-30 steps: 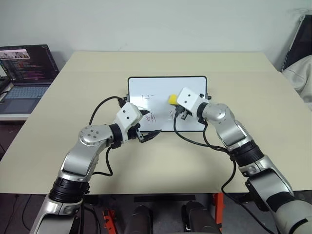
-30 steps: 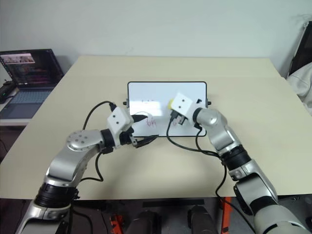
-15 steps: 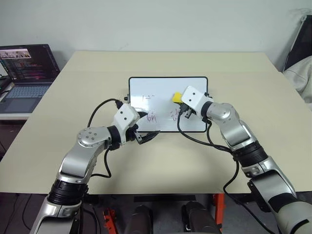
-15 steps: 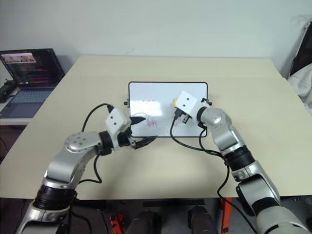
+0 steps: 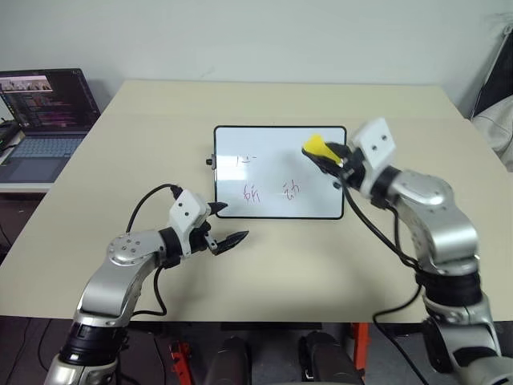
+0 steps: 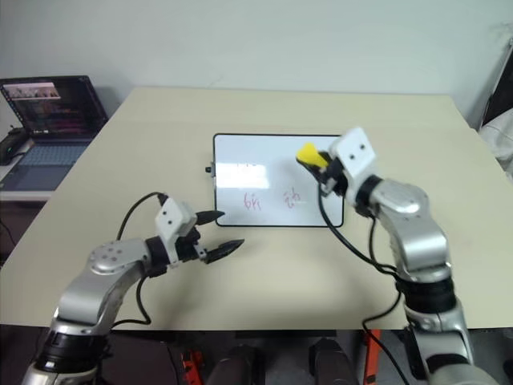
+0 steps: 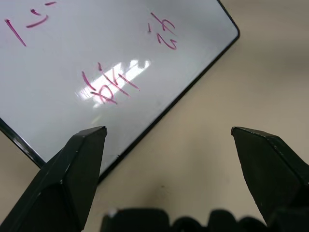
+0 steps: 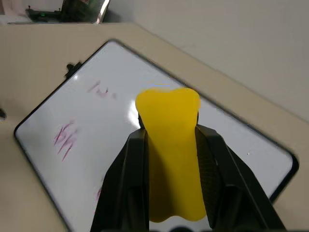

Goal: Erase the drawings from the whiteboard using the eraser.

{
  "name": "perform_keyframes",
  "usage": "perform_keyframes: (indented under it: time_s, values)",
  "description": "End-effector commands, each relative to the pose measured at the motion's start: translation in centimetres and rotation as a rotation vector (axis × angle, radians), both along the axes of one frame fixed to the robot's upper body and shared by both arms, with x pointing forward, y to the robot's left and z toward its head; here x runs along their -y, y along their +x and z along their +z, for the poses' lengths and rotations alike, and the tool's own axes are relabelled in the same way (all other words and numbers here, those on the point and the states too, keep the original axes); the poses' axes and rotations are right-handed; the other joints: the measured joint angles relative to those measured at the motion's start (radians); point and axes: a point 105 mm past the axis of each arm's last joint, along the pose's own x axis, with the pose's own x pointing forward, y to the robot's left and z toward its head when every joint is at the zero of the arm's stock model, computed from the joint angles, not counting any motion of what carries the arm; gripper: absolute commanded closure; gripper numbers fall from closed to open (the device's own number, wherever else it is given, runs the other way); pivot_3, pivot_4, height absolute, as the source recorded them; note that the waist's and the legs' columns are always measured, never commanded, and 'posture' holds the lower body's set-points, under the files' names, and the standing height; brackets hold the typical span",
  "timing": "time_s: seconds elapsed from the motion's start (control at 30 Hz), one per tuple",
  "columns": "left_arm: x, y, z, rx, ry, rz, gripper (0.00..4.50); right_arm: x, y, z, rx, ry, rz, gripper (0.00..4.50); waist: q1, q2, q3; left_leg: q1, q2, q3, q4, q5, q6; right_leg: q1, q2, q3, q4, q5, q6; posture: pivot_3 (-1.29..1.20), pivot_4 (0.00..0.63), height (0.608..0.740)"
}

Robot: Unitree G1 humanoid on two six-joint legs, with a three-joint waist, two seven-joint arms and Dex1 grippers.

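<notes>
Yellow block eraser sits clamped in my right gripper above the glossy black-framed whiteboard; my left gripper gapes empty.

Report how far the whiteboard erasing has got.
Done: the right hand has the eraser clamped between its fingers, held above the whiteboard's right end. In hand: nothing is being wiped; the eraser is clear of the surface. Left: some of the drawings remain, red marks in two rows. The left hand is open over the table near the board's near left corner.
</notes>
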Motion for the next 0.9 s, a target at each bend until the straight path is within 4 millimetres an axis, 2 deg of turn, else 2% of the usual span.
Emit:
perform_keyframes:
  time_s: [0.03,0.2,0.3,0.43,0.57,0.8,0.9]
  values:
    - [0.4,-0.6,1.6,0.083,-0.005,-0.041,0.0,0.2,-2.8,0.2,-0.003,0.02,0.033,3.51,-0.001,0.0,0.0,0.0,0.0,0.001,0.0,0.0,0.0,0.0,0.0,0.0,0.0,0.0,0.0,0.0,0.15,0.74]
    - [0.8,-0.8,1.4,0.094,-0.028,-0.055,0.0,0.3,-4.2,-1.7,-0.026,0.023,-0.01,3.51,-0.008,0.0,0.0,0.002,0.001,0.003,0.0,0.0,0.0,0.0,0.001,0.001,0.001,-0.001,0.001,0.0,0.15,0.74]
    - [0.9,-0.8,0.9,0.087,-0.04,-0.073,0.0,0.0,-4.4,-3.6,-0.035,-0.016,-0.024,3.51,-0.006,0.0,0.0,0.003,0.001,0.004,0.0,0.0,0.0,0.001,0.002,0.0,0.001,-0.002,0.003,0.0,0.15,0.74]
    - [0.7,-0.7,0.5,0.085,-0.036,-0.077,0.0,-0.5,-4.1,-4.5,-0.006,-0.068,-0.017,3.51,-0.007,0.0,0.0,0.003,0.001,0.005,0.001,0.0,0.0,0.001,0.002,0.001,0.001,-0.003,0.005,0.0,0.15,0.74]
    - [0.5,-0.6,0.1,0.085,-0.026,-0.087,0.0,-1.2,-2.3,-4.4,0.08,-0.116,-0.042,3.51,-0.007,0.0,0.0,0.004,0.001,0.005,0.001,0.0,0.0,0.001,0.002,0.001,0.001,-0.003,0.005,0.0,0.15,0.74]
    - [1.1,-0.7,-0.4,0.086,0.001,-0.124,0.0,-2.6,3.5,-3.2,0.249,-0.176,-0.155,3.51,-0.007,0.0,0.0,0.004,0.001,0.007,0.001,0.0,0.0,0.001,0.002,0.002,0.001,0.0,0.0,0.0,0.15,0.74]
    - [1.3,-0.7,-0.2,0.09,0.002,-0.132,0.0,-3.3,4.8,-3.5,0.261,-0.215,-0.149,3.51,-0.005,0.0,0.0,0.004,0.001,0.007,0.0,0.0,0.0,0.001,0.002,0.001,0.001,0.0,0.0,0.0,0.15,0.74]
